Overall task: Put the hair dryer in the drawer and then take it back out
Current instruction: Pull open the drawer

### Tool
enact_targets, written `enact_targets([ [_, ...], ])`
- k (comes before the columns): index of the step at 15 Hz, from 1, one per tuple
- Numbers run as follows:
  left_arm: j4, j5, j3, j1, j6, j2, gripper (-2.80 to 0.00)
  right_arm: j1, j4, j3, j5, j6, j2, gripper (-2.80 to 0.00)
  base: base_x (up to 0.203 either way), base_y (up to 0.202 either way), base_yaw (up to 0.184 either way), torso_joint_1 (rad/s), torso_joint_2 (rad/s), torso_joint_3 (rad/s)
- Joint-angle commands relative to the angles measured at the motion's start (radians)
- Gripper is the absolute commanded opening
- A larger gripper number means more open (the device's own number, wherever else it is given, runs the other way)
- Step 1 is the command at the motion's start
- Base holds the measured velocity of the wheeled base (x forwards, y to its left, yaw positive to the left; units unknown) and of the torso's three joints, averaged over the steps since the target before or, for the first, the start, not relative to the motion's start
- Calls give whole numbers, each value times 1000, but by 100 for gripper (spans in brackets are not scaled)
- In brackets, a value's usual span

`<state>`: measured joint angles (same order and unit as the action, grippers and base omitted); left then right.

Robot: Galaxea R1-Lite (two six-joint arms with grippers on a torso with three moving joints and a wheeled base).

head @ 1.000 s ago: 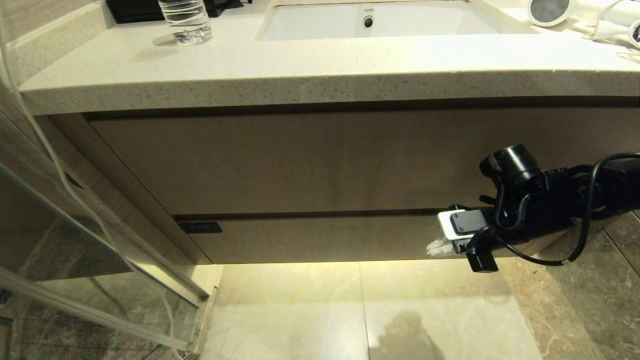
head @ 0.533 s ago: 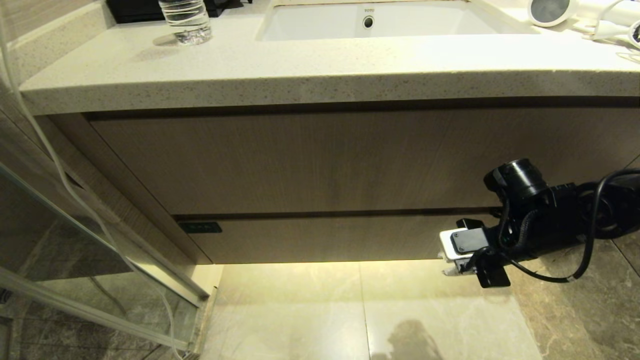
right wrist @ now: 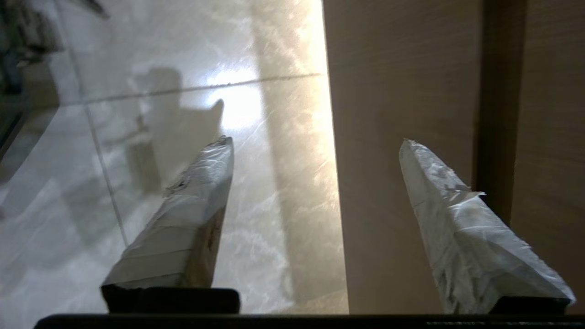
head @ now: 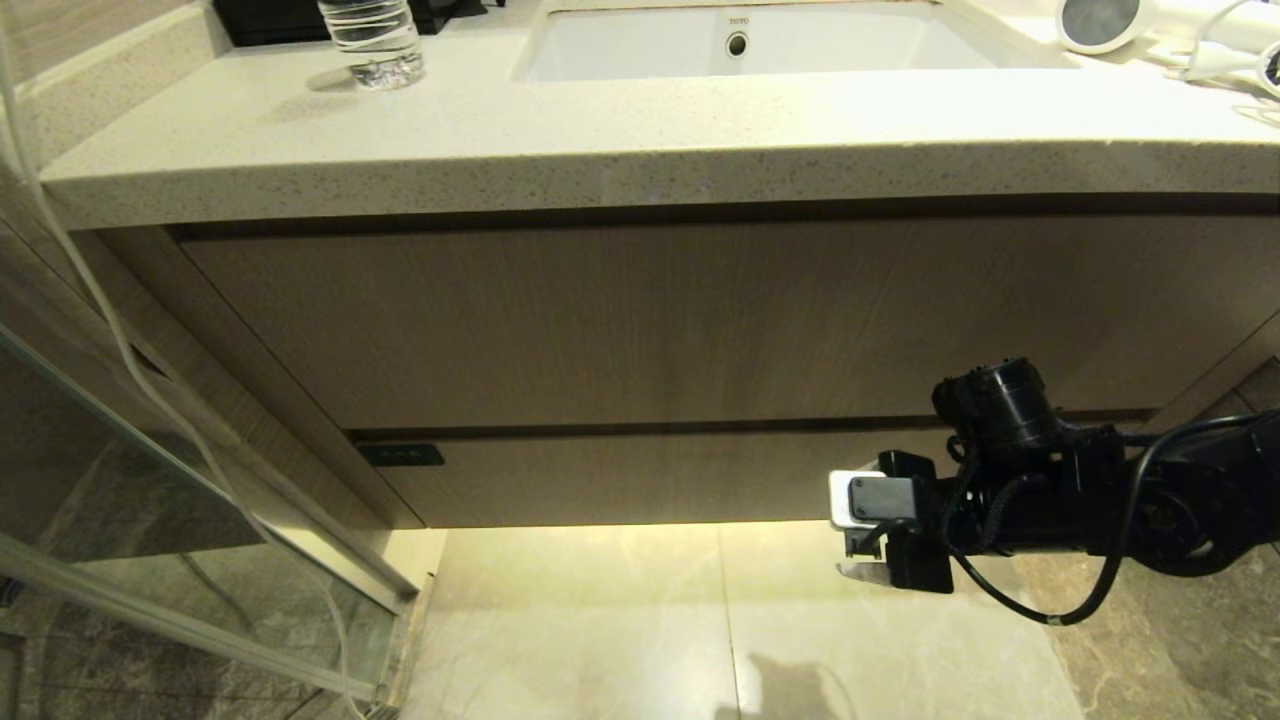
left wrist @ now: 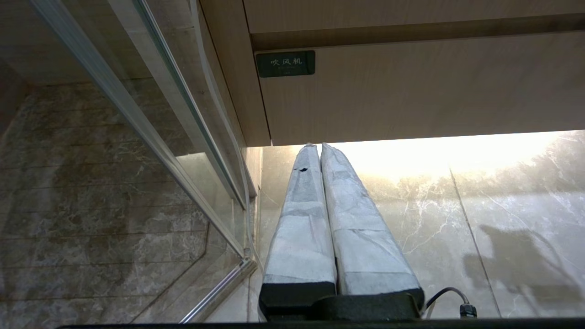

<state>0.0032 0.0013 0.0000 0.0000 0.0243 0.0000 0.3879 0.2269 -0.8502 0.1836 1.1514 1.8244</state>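
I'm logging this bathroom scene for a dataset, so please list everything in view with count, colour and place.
hair dryer: one, white with dark grey end, countertop's far right corner.
water bottle: one, clear, countertop's left.
sink: one, white, set in the countertop.
countertop: one, speckled cream, above the cabinet.
upper panel: one, wood-grain, under the countertop.
drawer: one, wood-grain, closed, below the panel.
label: one, black, drawer's left end.
glass door: one, clear, far left.
floor: marble tiles, lit under the drawer.
right end effector: fingers spread, empty, at the drawer's lower right edge.
left end effector: shut, empty, below the label.
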Motion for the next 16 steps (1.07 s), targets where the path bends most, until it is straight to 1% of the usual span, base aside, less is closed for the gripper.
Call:
enact_targets([
  [1, 0, 0, 0, 0, 0, 0, -280, 11, 114, 20, 0, -6, 53, 0, 0, 0, 0, 0, 0, 0],
  [3, 0, 0, 0, 0, 0, 0, -280, 10, 206, 19, 0, -22, 96, 0, 0, 0, 0, 0, 0, 0],
  [5, 0, 0, 0, 0, 0, 0, -280, 7, 263, 6, 4, -29, 143, 0, 0, 0, 0, 0, 0, 0],
  [11, 0, 0, 0, 0, 0, 0, -280, -34, 437, -64, 35, -20, 271, 0, 0, 0, 0, 0, 0, 0],
  [14, 0, 0, 0, 0, 0, 0, -280, -57, 480, -86, 36, -16, 323, 0, 0, 0, 0, 0, 0, 0],
  [16, 0, 0, 0, 0, 0, 0, -280, -67, 472, -90, 37, -13, 332, 0, 0, 0, 0, 0, 0, 0],
])
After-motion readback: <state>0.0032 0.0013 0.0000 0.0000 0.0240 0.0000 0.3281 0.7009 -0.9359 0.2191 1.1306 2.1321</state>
